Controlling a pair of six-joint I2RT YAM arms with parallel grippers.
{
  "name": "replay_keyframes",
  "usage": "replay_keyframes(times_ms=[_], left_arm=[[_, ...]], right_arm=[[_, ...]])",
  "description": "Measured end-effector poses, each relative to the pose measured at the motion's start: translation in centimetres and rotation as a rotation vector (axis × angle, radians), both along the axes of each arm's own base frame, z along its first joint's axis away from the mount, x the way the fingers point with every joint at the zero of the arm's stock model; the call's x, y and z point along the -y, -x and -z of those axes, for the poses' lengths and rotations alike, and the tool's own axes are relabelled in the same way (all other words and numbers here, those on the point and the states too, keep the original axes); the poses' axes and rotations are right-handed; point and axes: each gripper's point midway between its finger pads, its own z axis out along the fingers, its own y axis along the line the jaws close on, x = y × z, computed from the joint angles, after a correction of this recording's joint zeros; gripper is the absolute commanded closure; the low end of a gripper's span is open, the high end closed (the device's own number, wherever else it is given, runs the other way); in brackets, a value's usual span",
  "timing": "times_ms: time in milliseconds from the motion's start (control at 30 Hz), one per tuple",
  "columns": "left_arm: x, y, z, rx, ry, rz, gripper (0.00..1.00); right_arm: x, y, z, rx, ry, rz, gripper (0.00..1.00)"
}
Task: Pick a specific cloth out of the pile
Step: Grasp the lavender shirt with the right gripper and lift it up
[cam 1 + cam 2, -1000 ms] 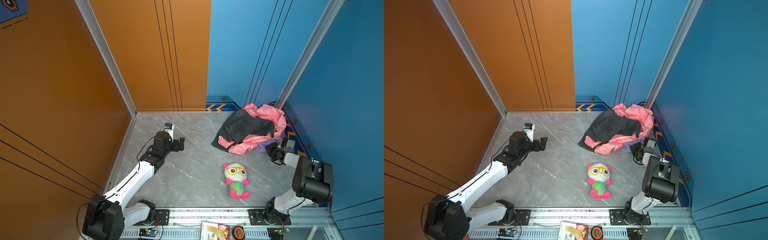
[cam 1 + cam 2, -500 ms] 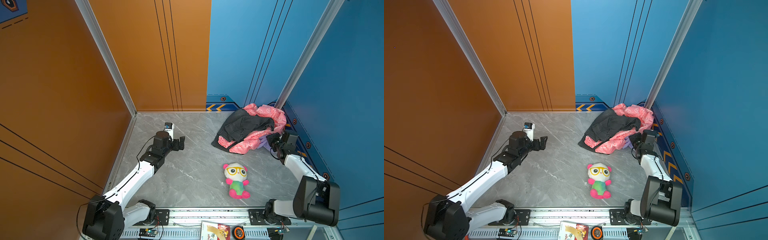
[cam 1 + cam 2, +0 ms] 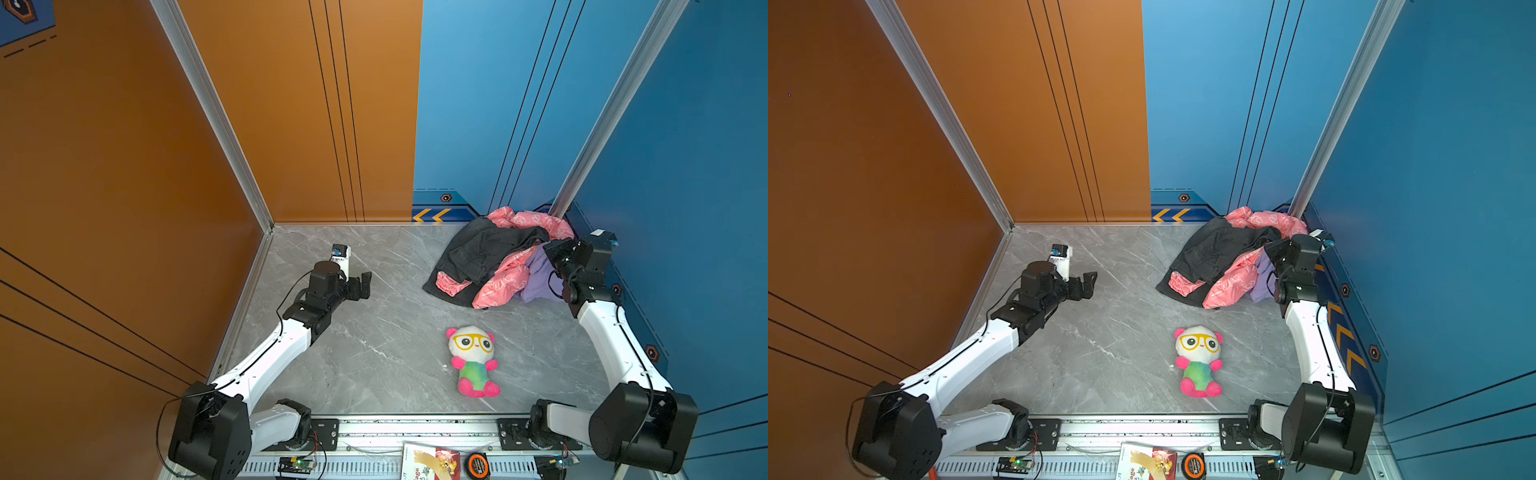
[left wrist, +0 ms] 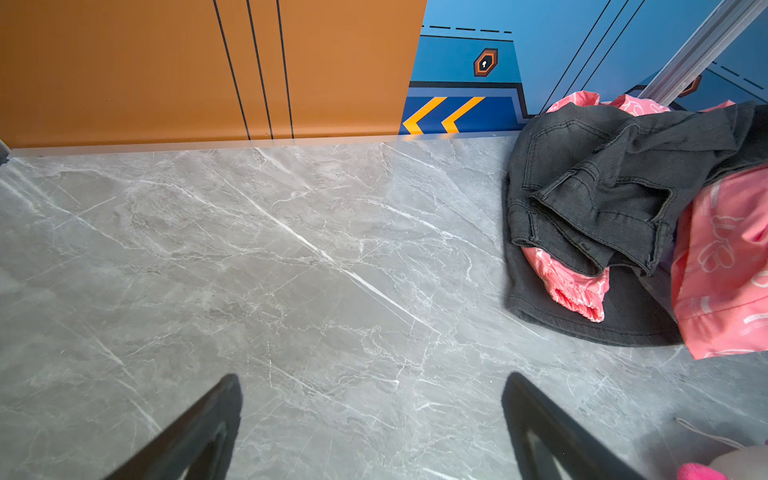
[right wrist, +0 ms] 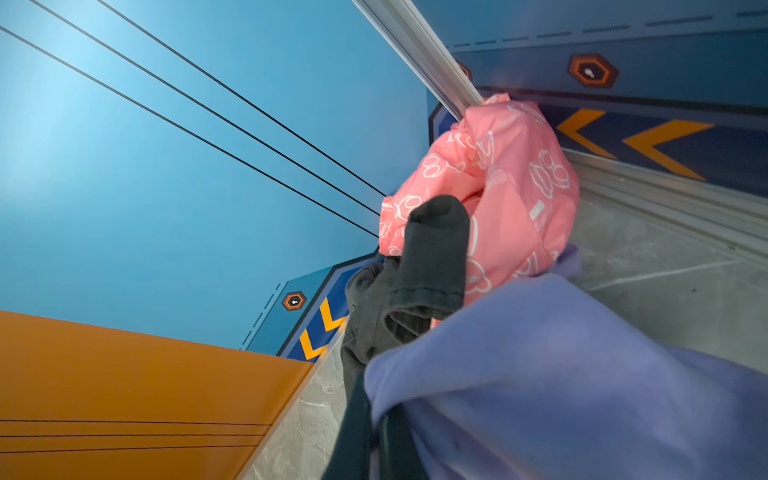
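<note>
Floor point(image 3: 374, 353) marbled grey — walls point(image 3: 478, 104) orange, blue (pile point(image 3: 478, 253) cornered).

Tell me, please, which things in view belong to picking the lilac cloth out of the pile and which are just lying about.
Job in hand:
lilac cloth, held by the shut right gripper
pile: pink cloth and grey garment

Lying about:
panda, apart from the pile
booklet and tape measure at the front edge
left gripper, open and idle
</note>
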Motion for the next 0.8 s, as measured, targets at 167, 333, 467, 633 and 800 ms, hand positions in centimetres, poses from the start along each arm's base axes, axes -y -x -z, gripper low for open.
replay_keyframes(times_ms=[167, 333, 467, 633, 800], left_arm=[[0.2, -0.4, -0.5, 0.01, 0.004, 0.0, 0.02], [0.5, -0.7, -0.7, 0.011, 0.006, 0.006, 0.02], [1.0, -0.7, -0.7, 0.009, 0.009, 0.018, 0.02], [1.5, -0.5, -0.7, 0.009, 0.009, 0.029, 0.02], [1.8, -0.4, -0.7, 0.007, 0.015, 0.034, 0.02]], right_arm=[[-0.1, -0.6, -6.3, 0.105, 0.079, -0.003, 1.0], [-0.7, -0.9, -12.9, 0.221, 0.161, -0.022, 1.0], [-2.2, -1.3, -16.6, 0.29, 0.219, -0.063, 1.0], [-7.1, -3.2, -18.4, 0.306, 0.311, -0.222, 1.0], [-16.4, -4.7, -16.5, 0.242, 0.448, -0.519, 1.0]])
